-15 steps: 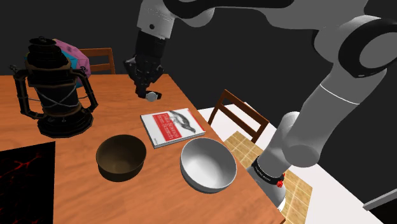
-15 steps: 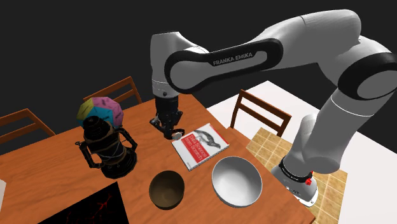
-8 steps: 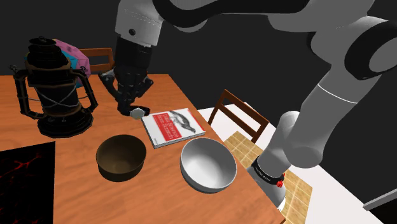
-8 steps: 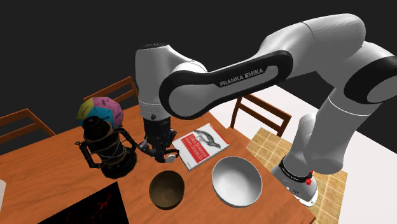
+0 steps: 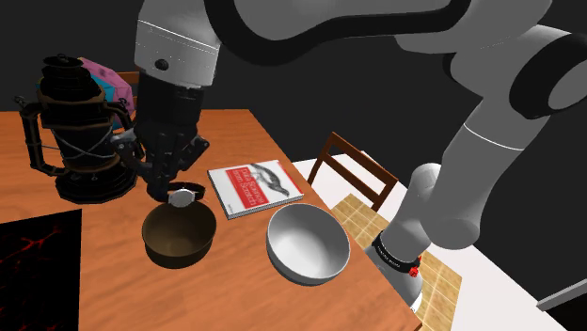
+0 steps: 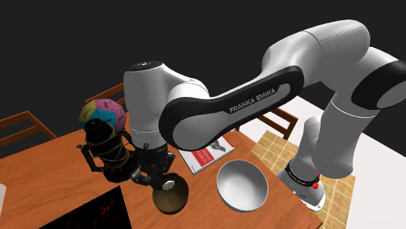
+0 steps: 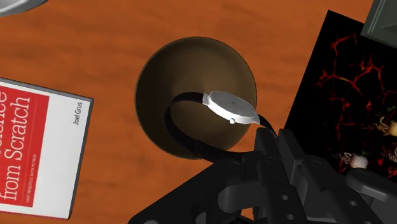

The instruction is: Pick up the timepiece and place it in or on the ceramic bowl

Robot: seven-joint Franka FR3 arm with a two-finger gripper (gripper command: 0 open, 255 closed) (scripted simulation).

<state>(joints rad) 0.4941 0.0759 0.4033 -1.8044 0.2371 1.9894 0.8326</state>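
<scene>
Hanging just over the brown bowl (image 5: 179, 235), lower left of the shoulder view: wristwatch (image 5: 183, 197), strap pinched between the closed jaws of the gripper (image 5: 172, 191). Spread over the orange wooden table (image 5: 235, 287): white bowl (image 5: 308, 246) bottom centre, red-and-white book (image 5: 256, 186) above it, dark lantern (image 5: 80, 132) upper left, black mat (image 5: 38, 254) at left edge. Right of the table: wooden chair (image 5: 350, 165), tan tiles (image 5: 362, 218), white floor (image 5: 489, 291). Behind, dark backdrop (image 5: 376, 103).

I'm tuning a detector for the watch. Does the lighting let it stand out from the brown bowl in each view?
Wrist view: the watch, pale-faced, stands out against the brown bowl, its black strap less so. Shoulder view: its face is a bright spot over the rim. Second exterior view: it is small and greyish, harder to separate.
</scene>
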